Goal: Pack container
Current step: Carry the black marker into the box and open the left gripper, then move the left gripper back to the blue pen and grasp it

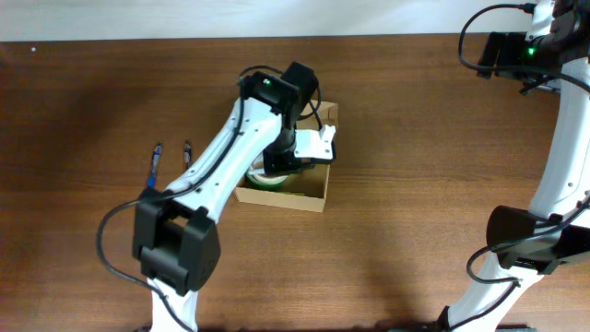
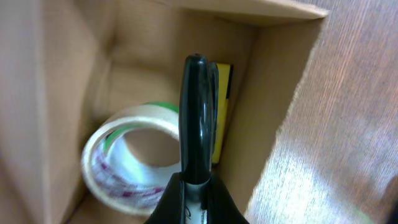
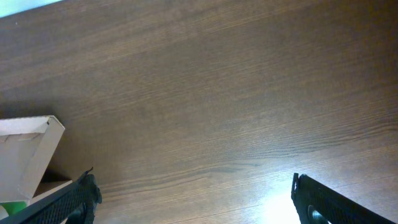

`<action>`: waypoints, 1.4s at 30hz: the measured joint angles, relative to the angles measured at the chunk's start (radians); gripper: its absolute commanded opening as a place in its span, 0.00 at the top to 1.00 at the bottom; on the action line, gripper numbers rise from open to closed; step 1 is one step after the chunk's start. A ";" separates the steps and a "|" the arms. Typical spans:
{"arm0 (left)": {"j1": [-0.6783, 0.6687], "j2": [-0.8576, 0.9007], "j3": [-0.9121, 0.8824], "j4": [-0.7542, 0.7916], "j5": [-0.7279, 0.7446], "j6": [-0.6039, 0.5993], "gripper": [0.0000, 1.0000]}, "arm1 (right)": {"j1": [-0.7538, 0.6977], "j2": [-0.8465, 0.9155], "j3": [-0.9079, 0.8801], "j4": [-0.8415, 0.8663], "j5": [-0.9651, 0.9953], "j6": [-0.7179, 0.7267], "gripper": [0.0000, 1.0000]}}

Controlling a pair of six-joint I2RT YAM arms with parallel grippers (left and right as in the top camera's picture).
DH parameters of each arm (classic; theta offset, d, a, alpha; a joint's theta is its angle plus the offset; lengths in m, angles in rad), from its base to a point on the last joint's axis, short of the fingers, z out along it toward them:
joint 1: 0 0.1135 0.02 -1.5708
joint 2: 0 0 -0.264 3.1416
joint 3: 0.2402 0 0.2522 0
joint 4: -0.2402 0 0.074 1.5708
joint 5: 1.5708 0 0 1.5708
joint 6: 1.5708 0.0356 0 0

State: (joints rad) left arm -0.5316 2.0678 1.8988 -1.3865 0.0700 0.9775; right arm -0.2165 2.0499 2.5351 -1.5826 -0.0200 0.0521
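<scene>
- At the far left of the worktop (image 1: 74, 111), a blue-tipped pen (image 1: 155, 162) and a darker pen (image 1: 187, 152) lay side by side. Both were well apart from the container and not yet packed.
- Near the middle of the worktop sat the open cardboard container (image 1: 309, 201), with the left arm bent over it and its wrist above the box.
- The left claw (image 2: 194, 186) was clamped on a black marker (image 2: 198, 112), which pointed toward the box floor.
- Inside the box, a roll of clear tape (image 2: 134, 158) with a green core lay on the floor to the left of the marker.
- A yellow object (image 2: 222, 106) stood against the wall just behind the marker; I could not tell what it was.
- The marker hung in the narrow gap between the roll and the yellow object. Lowered off line, it could jam on either one, or be let go leaning on the wall and stand proud of the rim.
- The box looked light and nothing braced it. A finger catching the wall on the way out could drag or tip it.
- At the far right, the right claw (image 3: 193, 208) hung with its fingers wide apart and gripping nothing. It was over bare wood, too far off to steady the box.
</scene>
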 measured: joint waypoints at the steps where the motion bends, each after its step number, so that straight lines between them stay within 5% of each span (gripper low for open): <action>1: -0.003 0.009 -0.001 0.000 0.000 0.000 0.98 | 0.000 0.000 0.000 0.000 0.000 0.000 0.01; 15: -0.013 0.051 -0.095 0.019 -0.002 0.000 0.98 | 0.000 0.000 0.000 0.000 0.000 0.000 0.01; 17: -0.013 0.051 -0.095 0.019 -0.011 0.000 0.83 | 0.000 0.000 0.000 0.000 0.000 0.000 0.01; 23: -0.014 0.051 -0.095 0.048 -0.040 0.000 0.66 | 0.000 0.000 0.000 0.000 0.000 0.000 0.01; 28: -0.016 0.021 -0.095 0.087 -0.059 -0.017 0.63 | 0.000 0.000 0.000 0.000 0.000 0.001 0.01; 37: 0.010 -0.270 -0.094 0.151 -0.219 -0.249 0.63 | 0.000 0.000 0.000 0.000 0.000 0.000 0.01; 42: 0.208 -0.496 -0.111 0.241 -0.259 -0.403 0.60 | 0.000 0.000 0.000 0.000 0.000 0.000 0.01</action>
State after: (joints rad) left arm -0.3233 1.5715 1.7874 -1.1454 -0.1886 0.5747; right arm -0.2165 2.0499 2.5351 -1.5829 -0.0200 0.0517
